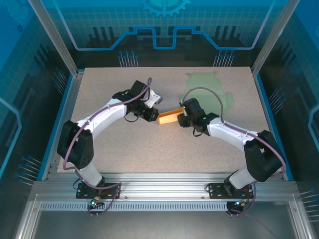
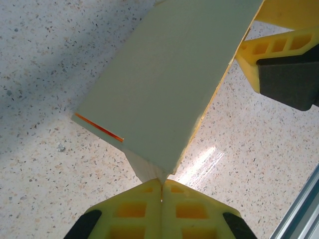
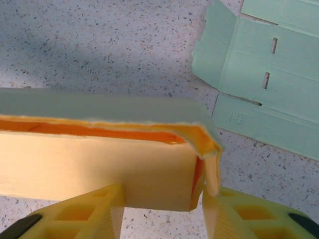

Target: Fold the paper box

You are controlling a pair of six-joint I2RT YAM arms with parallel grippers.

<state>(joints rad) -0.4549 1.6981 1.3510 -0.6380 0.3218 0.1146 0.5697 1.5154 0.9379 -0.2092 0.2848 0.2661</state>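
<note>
box (image 2: 164, 74) corner pinched in left claw (image 2: 162, 186); right wrist shows its orange interior

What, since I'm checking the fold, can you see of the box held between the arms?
The box is thin card, pale green outside and orange-yellow inside, partly folded into an open tray. It is near the middle of the table. The left gripper is shut on one corner; the right gripper straddles the opposite end, where a flap curls.

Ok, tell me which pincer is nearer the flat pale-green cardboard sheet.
Right. The right pincer sits by the near-left corner of the flat pale-green cardboard sheet; the left pincer is farther left, across the half-folded orange paper box.
</note>
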